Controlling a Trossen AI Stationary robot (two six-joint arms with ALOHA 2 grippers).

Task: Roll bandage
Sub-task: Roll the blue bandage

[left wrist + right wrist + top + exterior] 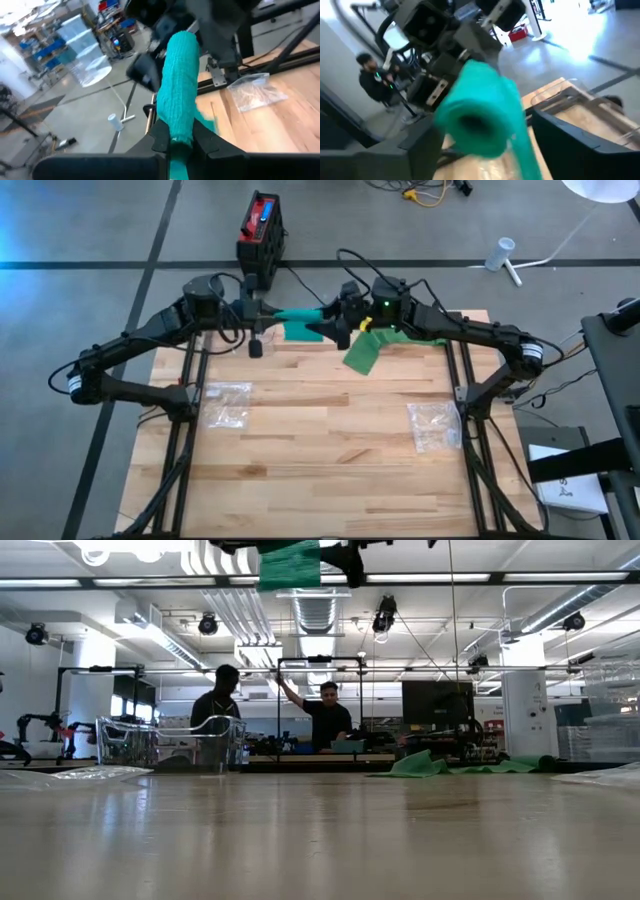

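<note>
The bandage is a teal-green roll [300, 314] held level, high over the table's far edge, with a loose strip [365, 352] hanging from it. A separate green cloth lies on the table at the far right. My left gripper [272, 311] is shut on the roll's left end. My right gripper [336, 316] is open at the roll's right end. In the right wrist view the roll [475, 120] shows end-on between my right gripper's two spread fingers. The low view shows only the hanging strip [290, 565] at the top. My left gripper pinches the roll's left end [180, 135] between its two fingers [210, 142]. The fingers lie level, coming from the table's left, along the roll. The roll sticks straight out past them, lifted clear of the table. My right gripper's fingers [565, 132] flank the roll's other end; whether they touch it I cannot tell.
Two clear plastic bags lie on the wooden table, one at the left [228, 402] and one at the right [435, 425]. A red and black box [262, 225] stands on the floor beyond the far edge. Two people [325, 720] are in the room behind.
</note>
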